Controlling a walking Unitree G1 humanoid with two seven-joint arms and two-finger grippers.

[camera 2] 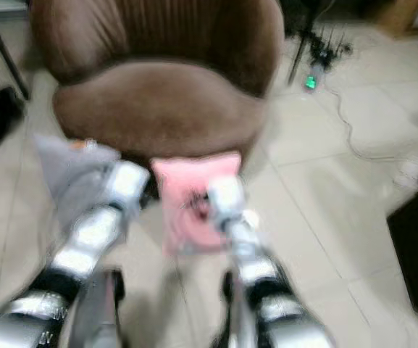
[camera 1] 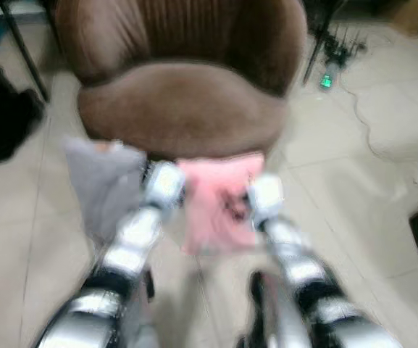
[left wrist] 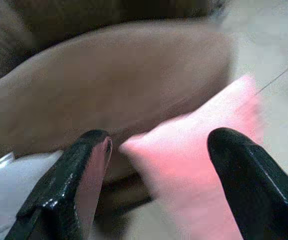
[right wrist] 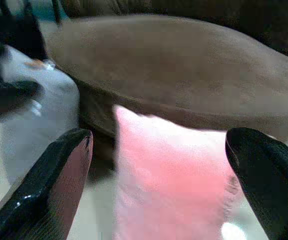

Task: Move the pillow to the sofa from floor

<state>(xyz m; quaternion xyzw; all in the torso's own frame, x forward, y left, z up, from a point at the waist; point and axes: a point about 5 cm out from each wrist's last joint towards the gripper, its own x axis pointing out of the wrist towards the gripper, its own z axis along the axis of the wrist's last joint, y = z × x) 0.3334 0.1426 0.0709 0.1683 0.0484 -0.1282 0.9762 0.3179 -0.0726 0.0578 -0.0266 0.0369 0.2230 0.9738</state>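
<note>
pink pillow [camera 1: 219, 203] upright on floor [camera 1: 339, 188], leaning on brown sofa [camera 1: 183, 109] front | grey pillow [camera 1: 103, 185] beside it | left gripper [left wrist: 156, 165] and right gripper [right wrist: 158, 165] spread, flanking pink pillow | cable [camera 1: 364, 119] on floor by sofa

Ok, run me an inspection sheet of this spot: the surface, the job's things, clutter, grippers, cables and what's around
Surface: pale tiled floor.
Job's things: pink pillow stands on the floor against the front of the brown sofa; the seat is bare.
Clutter: grey pillow beside the pink one, on the robot's left.
Grippers: left gripper open, at the pink pillow's left edge; right gripper open, facing the pillow, not gripping.
Cables: white cable trailing over the floor to the right; a device with a green light by a black stand.
Surroundings: dark object on the left; the pictures are blurred.
</note>
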